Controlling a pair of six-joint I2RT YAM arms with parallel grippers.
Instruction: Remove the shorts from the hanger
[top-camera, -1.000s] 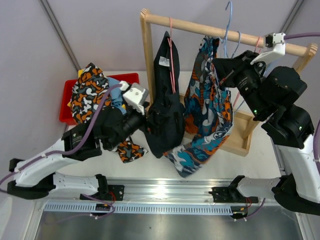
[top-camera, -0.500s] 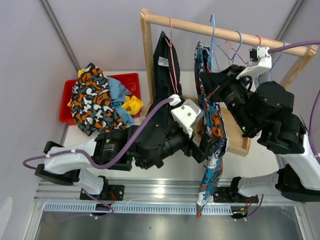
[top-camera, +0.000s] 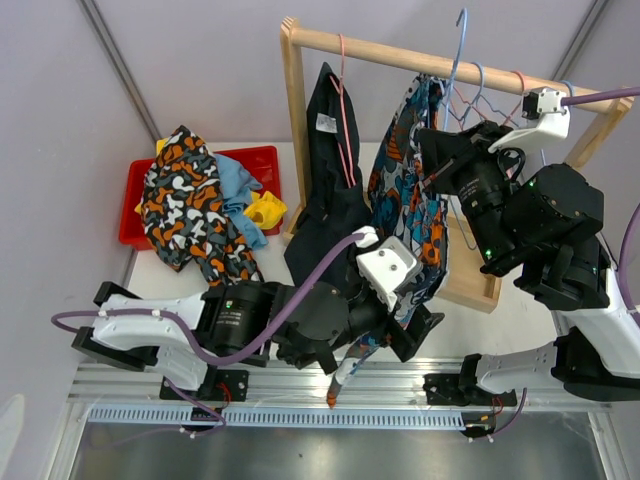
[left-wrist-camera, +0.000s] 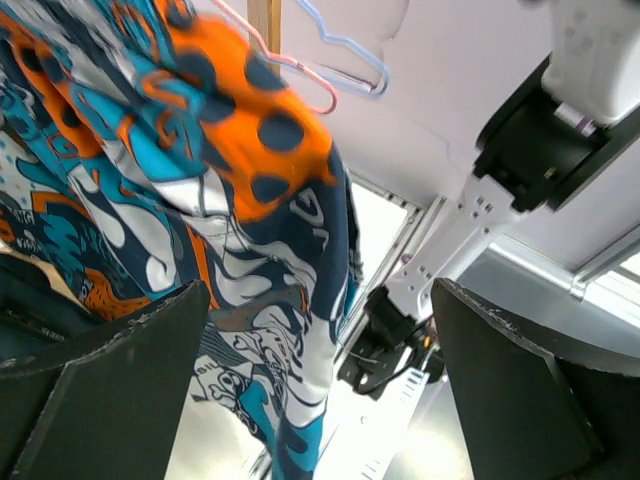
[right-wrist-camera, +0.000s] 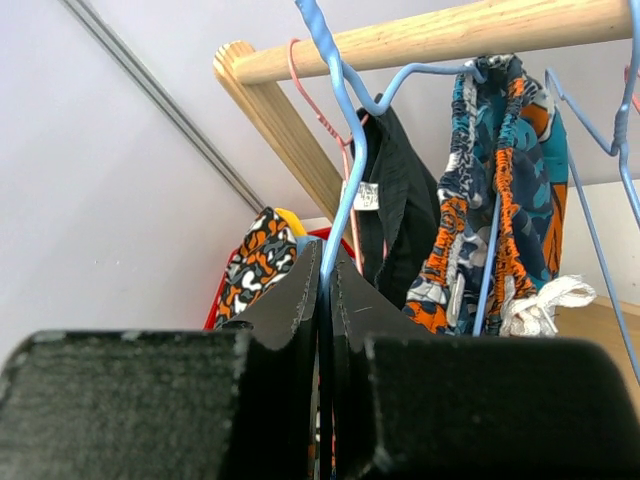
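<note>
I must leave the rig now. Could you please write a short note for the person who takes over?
Left gripper: open, fingers on either side of the hanging patterned shorts, not closed on them.
Right gripper: shut on the blue hanger that carries those shorts.
Done: the other patterned pair, the blue pair and the yellow pair are at the red bin.
Left: pull the hanging patterned shorts off the blue hanger, then take the black shorts off the pink hanger.

A red bin (top-camera: 258, 155) sits left of the wooden rack (top-camera: 293, 105)
</note>
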